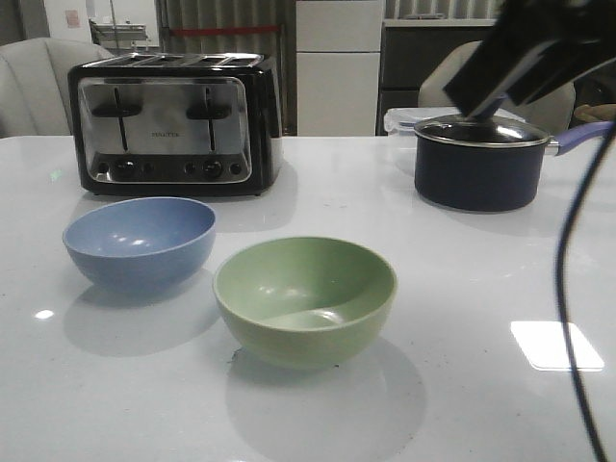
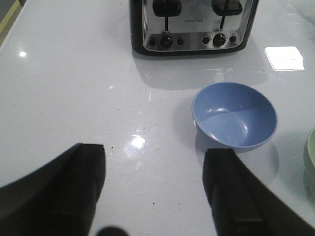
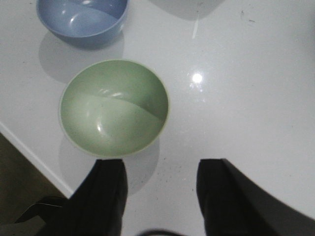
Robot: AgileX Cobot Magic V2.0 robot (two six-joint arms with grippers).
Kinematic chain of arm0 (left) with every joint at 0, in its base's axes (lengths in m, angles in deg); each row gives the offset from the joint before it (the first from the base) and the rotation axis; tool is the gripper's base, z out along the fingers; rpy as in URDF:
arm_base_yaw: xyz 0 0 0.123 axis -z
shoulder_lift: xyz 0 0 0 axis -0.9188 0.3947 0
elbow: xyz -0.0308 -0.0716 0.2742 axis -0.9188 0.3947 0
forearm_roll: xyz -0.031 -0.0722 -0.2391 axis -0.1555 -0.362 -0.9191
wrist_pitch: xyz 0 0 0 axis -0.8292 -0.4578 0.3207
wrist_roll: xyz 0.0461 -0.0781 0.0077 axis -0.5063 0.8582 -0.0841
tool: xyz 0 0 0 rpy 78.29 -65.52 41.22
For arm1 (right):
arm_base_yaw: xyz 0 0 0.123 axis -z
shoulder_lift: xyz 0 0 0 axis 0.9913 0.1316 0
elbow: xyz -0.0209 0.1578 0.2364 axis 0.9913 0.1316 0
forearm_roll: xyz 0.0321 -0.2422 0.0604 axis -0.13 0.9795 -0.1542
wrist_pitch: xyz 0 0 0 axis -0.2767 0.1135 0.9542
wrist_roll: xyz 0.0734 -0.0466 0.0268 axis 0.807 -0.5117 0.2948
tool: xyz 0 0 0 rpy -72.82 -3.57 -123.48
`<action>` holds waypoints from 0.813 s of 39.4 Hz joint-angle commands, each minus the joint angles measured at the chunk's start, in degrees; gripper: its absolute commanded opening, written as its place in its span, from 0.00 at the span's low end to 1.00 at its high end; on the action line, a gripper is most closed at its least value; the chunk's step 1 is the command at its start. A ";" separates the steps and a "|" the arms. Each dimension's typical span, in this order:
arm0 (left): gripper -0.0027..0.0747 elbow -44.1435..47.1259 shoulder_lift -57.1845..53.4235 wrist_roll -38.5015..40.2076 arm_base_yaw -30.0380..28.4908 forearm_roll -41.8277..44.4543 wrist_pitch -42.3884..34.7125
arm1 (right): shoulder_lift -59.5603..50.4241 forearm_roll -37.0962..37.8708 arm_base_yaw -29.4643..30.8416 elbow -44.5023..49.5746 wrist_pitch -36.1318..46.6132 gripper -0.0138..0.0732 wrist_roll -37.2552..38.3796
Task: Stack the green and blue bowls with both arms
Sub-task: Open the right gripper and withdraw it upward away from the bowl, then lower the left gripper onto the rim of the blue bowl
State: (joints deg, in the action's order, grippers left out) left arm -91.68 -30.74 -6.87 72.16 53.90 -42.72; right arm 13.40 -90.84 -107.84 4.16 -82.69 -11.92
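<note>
The dusty blue bowl point(image 1: 140, 241) sits upright and empty on the white table, in front of the toaster. The pale green bowl point(image 1: 305, 298) sits upright and empty to its right and nearer, a small gap apart. My left gripper point(image 2: 153, 152) is open and empty above bare table, with the blue bowl point(image 2: 234, 114) just beyond one fingertip. My right gripper point(image 3: 161, 167) is open and empty, high above the table, with the green bowl point(image 3: 114, 105) just beyond one fingertip and the blue bowl point(image 3: 82, 17) farther on. Part of the right arm point(image 1: 539, 48) shows at top right; the left arm is out of the front view.
A black and chrome toaster point(image 1: 178, 120) stands at the back left. A dark navy pot point(image 1: 481, 159) with a purple handle stands at the back right. A thin black cable point(image 1: 575, 318) hangs down the right side. The table's near edge point(image 3: 29, 157) lies close to the green bowl.
</note>
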 commanded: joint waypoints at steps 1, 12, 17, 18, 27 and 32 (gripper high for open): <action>0.67 -1.76 0.51 0.53 -0.04 -0.17 -4.79 | -7.34 0.09 -0.18 1.83 0.79 0.67 -0.81; 0.67 -1.76 4.08 0.24 0.37 -1.64 -4.41 | -20.67 -0.11 -0.18 8.78 -3.80 0.67 -0.81; 0.67 -2.07 9.26 0.14 2.53 -1.64 -5.35 | -23.08 -0.11 -0.11 9.72 -3.82 0.67 -0.81; 0.67 -2.07 10.24 0.09 3.24 -1.64 -5.98 | -23.16 -0.11 -0.11 9.72 -3.80 0.67 -0.81; 0.67 -3.48 22.82 -0.02 8.59 -2.01 -12.06 | -23.22 -0.11 -0.11 9.72 -3.81 0.67 -0.81; 0.67 -6.89 31.35 -0.02 9.42 -3.04 -12.20 | -23.22 -0.11 -0.11 9.72 -3.81 0.67 -0.81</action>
State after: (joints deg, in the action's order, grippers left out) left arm -94.85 -3.45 -6.87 80.91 51.78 -50.45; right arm -9.58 -90.71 -107.84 15.43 -90.13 -12.04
